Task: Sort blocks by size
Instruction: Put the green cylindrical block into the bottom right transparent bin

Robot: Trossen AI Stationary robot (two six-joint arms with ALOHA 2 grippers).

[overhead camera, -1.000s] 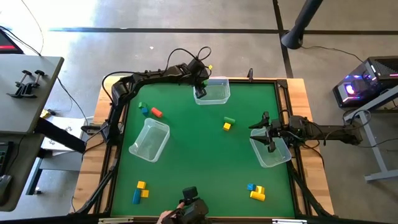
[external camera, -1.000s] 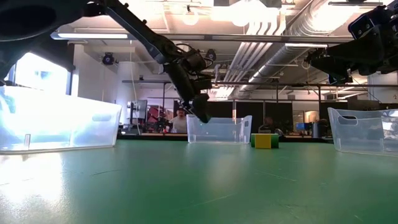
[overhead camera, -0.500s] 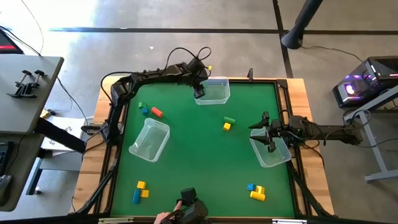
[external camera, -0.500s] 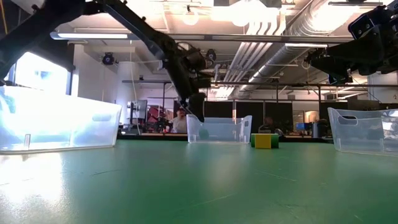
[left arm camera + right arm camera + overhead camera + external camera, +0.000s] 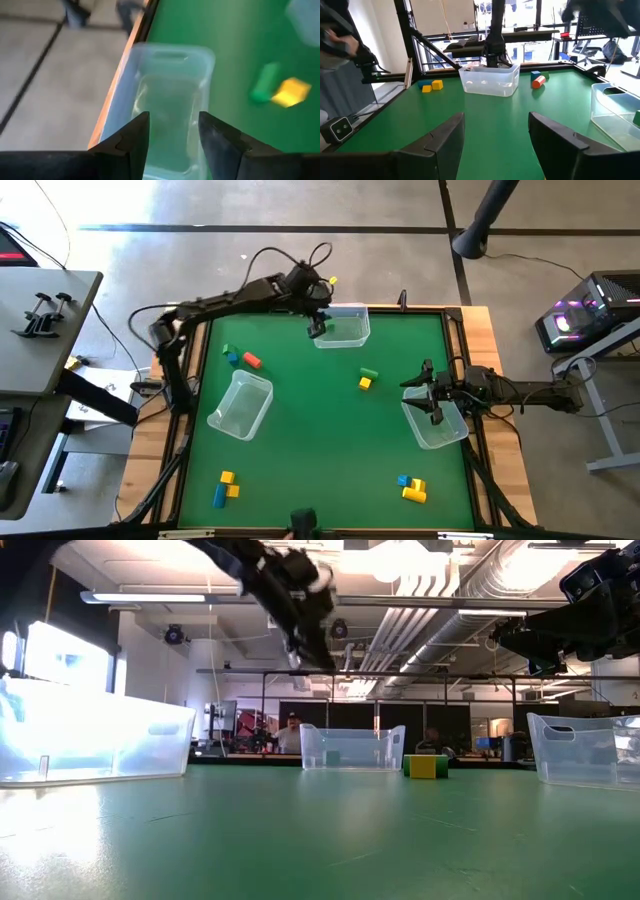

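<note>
We see left gripper spread, empty, above far clear bin; bin's contents blurred. Right gripper spread, empty.

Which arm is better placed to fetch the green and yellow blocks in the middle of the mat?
Probably the right: its open end effector hangs over the right bin, nearer the green block and yellow block. The left end effector, also empty, is at the far bin.

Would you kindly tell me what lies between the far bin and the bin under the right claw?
In the high view, a green block and a yellow block lie between the far bin and the right bin; otherwise green table.
</note>
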